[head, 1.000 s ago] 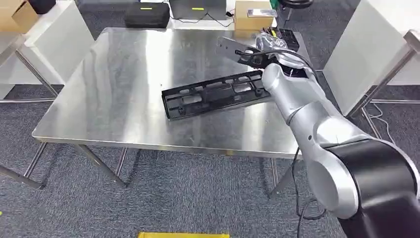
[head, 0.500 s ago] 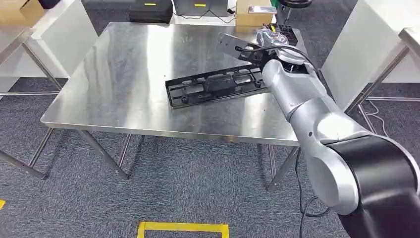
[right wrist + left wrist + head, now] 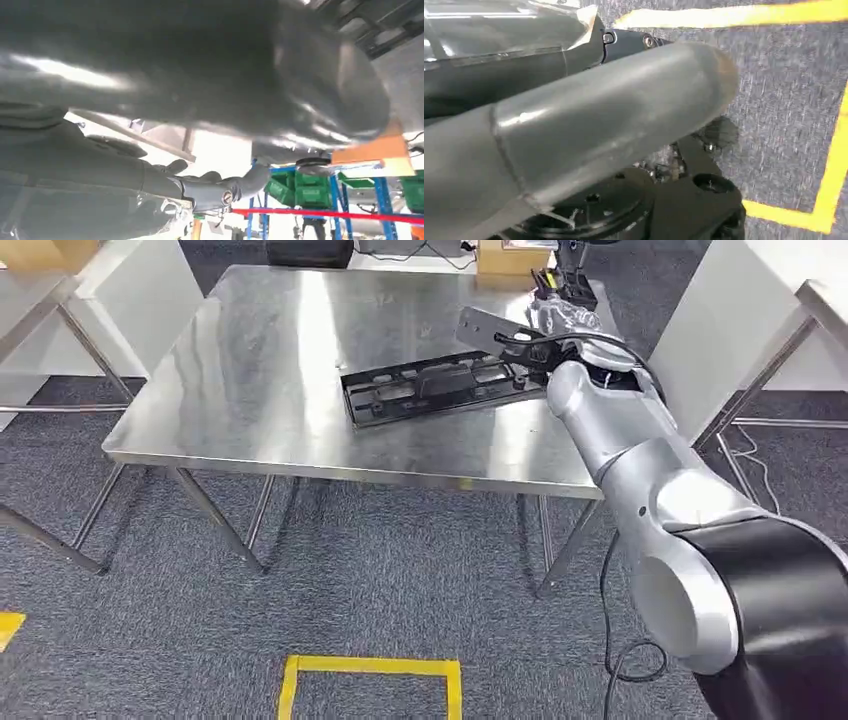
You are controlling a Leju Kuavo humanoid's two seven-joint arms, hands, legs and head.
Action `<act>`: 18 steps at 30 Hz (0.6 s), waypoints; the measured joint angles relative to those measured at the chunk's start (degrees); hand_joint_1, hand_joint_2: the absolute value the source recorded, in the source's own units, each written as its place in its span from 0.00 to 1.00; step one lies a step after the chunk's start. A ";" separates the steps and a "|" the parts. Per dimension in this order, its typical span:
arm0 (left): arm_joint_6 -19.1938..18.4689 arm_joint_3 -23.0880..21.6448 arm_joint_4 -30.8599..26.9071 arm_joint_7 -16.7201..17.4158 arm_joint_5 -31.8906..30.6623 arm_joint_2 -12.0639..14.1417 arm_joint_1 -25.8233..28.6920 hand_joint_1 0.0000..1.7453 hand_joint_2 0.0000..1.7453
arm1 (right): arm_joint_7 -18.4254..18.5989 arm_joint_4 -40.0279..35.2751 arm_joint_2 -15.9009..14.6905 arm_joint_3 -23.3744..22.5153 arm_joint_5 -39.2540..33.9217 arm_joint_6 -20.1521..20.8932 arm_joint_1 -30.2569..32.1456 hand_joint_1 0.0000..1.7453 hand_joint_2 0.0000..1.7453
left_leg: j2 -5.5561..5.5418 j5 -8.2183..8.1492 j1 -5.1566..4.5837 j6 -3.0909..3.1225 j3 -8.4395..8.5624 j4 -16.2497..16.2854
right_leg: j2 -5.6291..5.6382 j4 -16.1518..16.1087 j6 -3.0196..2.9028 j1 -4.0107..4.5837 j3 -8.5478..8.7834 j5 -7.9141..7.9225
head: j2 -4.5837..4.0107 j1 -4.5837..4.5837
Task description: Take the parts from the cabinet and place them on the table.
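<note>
The long black part [image 3: 435, 388] is laid on the steel table [image 3: 250, 370], long axis approx. left-right, its right end at the right hand [image 3: 530, 348]. Grip state cannot be told; fingers hidden.

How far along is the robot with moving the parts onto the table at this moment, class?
Looks done: the long black part lies on the steel table, so it is out of the cabinet. In hand: the right hand is at that part's right end, beside a grey flat piece; whether it grips either I cannot tell. Left: letting go, if it does hold, and fetching any further parts.
</note>
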 joint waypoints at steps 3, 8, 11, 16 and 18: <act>0.02 0.02 -0.02 -0.09 -0.09 0.02 0.04 0.00 0.00 | 0.00 0.02 0.15 -0.04 0.24 -0.31 0.14 0.00 0.00 | -0.26 -7.80 0.51 -0.81 -2.57 6.36 | -0.34 -0.10 -1.65 -0.78 -1.32 1.91 | 0.00 -0.33; 0.02 0.02 0.00 -0.13 -0.09 0.04 0.01 0.00 0.00 | 0.00 0.04 0.15 -0.11 0.39 -0.74 1.16 0.00 0.00 | -0.25 -10.10 0.78 -1.51 -2.64 16.77 | -0.34 0.03 -1.15 -0.69 -5.00 4.89 | 0.00 -0.35; 0.02 0.02 -0.02 -0.20 -0.22 0.07 -0.16 0.00 0.00 | 0.15 0.00 0.07 -0.11 0.96 -0.87 1.16 0.00 0.00 | -0.33 -9.08 0.94 -1.28 7.69 2.50 | -0.26 0.36 -0.10 -0.49 -6.34 5.99 | 0.00 -0.37; 0.02 0.07 0.00 -0.31 -0.90 0.09 -0.12 0.00 0.00 | 0.33 0.09 -0.72 -0.11 1.79 -1.31 1.40 0.00 0.00 | -0.47 -7.46 0.46 1.40 7.07 0.18 | -0.53 -0.03 1.96 -0.03 -7.19 7.72 | 0.00 -0.18; 0.02 0.11 -0.02 -0.31 -0.98 0.02 -0.29 0.00 0.00 | 0.31 0.09 -1.38 -0.13 1.95 -1.68 1.77 0.00 0.00 | -0.28 -5.98 0.09 2.62 5.48 0.12 | -0.30 4.91 1.10 -0.28 -9.63 2.35 | 0.00 0.07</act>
